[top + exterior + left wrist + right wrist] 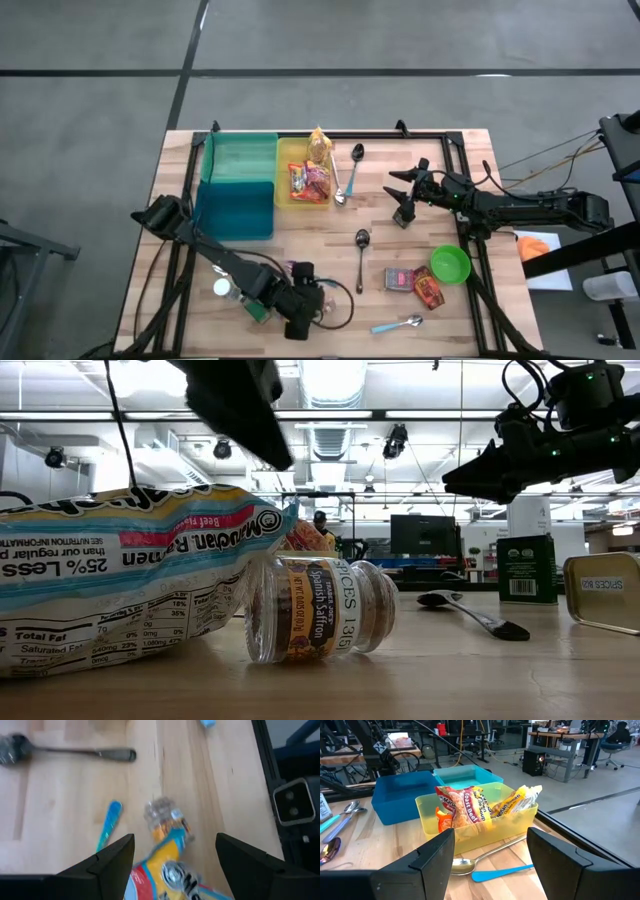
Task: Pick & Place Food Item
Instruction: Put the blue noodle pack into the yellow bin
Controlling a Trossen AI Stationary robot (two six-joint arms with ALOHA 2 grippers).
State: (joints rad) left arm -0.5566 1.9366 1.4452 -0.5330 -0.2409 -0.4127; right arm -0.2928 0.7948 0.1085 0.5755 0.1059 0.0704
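A ramen packet [120, 585] with blue, red and yellow print lies flat near the table's near edge. A clear spice jar [315, 610] lies on its side beside it. My left gripper [175, 839] hangs open above them; the packet's end [167, 867] and the jar [164, 817] show between its fingers. The yellow bin [520, 817] at the far middle holds several ramen packets [465, 807]. My right gripper [403, 195] waits open at the right, pointing level at the bin.
A teal bin [240, 158] and a blue bin [235, 208] stand left of the yellow one. Spoons [361, 255] lie mid-table, and two lie beside the yellow bin [354, 165]. A green bowl [450, 264], two small packets [413, 283] and a blue-handled spoon [398, 325] are near right.
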